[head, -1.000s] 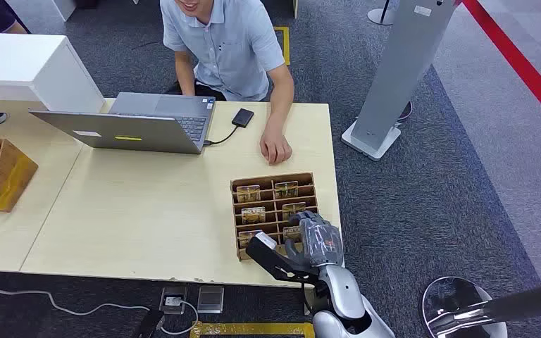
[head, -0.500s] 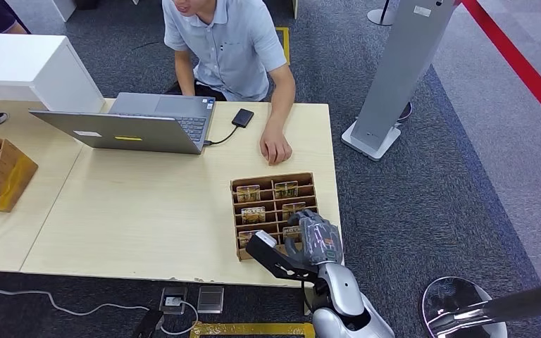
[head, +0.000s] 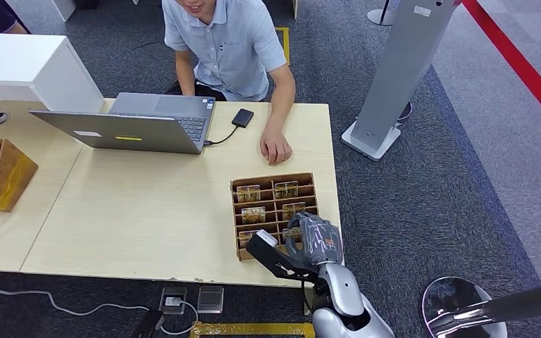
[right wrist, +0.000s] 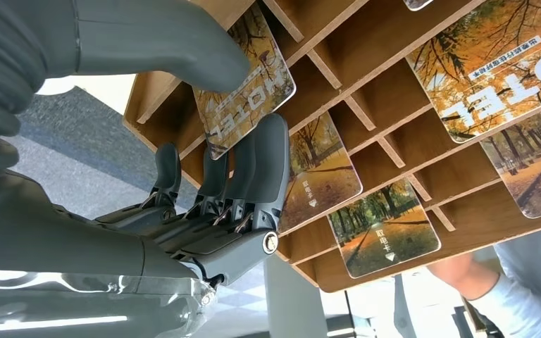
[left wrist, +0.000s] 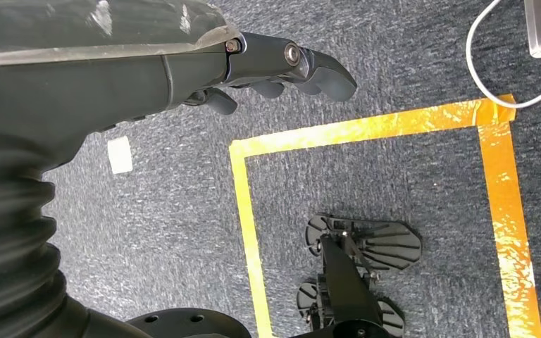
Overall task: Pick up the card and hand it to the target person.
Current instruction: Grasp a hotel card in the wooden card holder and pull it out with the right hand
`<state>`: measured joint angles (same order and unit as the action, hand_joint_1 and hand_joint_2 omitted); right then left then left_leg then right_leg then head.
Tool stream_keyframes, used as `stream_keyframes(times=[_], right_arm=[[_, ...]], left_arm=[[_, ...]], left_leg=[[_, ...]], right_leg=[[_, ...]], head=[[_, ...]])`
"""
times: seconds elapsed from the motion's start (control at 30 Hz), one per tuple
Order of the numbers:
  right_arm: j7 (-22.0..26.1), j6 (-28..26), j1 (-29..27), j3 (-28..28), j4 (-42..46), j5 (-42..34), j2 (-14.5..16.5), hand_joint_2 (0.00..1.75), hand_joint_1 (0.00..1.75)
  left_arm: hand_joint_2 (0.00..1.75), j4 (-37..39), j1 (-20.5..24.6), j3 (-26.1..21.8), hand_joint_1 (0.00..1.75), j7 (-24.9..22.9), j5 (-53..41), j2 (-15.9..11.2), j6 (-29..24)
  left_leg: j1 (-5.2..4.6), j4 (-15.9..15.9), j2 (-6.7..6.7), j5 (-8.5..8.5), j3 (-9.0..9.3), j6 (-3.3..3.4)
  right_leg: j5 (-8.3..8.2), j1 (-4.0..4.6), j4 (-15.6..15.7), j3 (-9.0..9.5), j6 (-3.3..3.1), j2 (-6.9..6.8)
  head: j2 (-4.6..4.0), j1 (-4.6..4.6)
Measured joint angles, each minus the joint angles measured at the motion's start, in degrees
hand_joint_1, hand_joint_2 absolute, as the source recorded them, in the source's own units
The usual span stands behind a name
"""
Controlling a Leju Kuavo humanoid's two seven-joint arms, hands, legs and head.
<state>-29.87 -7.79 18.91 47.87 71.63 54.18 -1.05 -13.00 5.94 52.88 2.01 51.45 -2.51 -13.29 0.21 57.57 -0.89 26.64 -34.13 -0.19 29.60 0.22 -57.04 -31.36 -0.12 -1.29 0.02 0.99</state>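
The right hand (right wrist: 204,176) pinches a card (right wrist: 246,84) in the wooden rack (head: 275,211) at the bench's (head: 148,211) near right corner. The left hand (left wrist: 268,70) hangs, fingers loosely curled, holding nothing.

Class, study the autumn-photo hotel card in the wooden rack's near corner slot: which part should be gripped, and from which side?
Grip the autumn-photo hotel card by its free upper edge, which stands proud of the slotted wooden rack. Come in nearly level from the rack's near side, thumb on one face and fingers on the other, as the right robot hand does; the dividers block its sides.
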Motion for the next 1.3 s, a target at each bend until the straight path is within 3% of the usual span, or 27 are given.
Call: stream_keyframes(times=[0.77,1.17,1.3], right_arm=[[-1.28,-0.24,-1.16,-0.03,-0.11,-0.29,-0.31,1.75,0.87],[-1.34,-0.72,-1.16,-0.07,-0.15,-0.68,-0.41,1.75,0.95],[-1.08,-1.14,-1.16,-0.07,-0.21,-0.62,-0.43,1.75,1.07]], left_arm=[[1.75,0.0,0.01,0.97,0.0,0.02,0.01,-0.01,0.09],[1.75,0.0,0.0,1.33,0.0,0.04,0.04,-0.01,0.18],[1.75,0.0,0.01,1.34,0.0,0.15,0.16,-0.01,0.37]], left_leg=[[0.0,0.0,0.0,0.0,0.01,0.0],[0.0,0.0,0.0,0.0,0.01,0.0],[0.0,0.0,0.0,0.0,0.0,0.0]], right_leg=[[0.0,0.0,0.0,0.0,0.0,0.0],[0.0,0.0,0.0,0.01,0.0,0.0],[0.0,0.0,0.0,0.01,0.0,0.0]], head=[[0.0,0.0],[0.0,-0.01],[0.01,-0.01]])
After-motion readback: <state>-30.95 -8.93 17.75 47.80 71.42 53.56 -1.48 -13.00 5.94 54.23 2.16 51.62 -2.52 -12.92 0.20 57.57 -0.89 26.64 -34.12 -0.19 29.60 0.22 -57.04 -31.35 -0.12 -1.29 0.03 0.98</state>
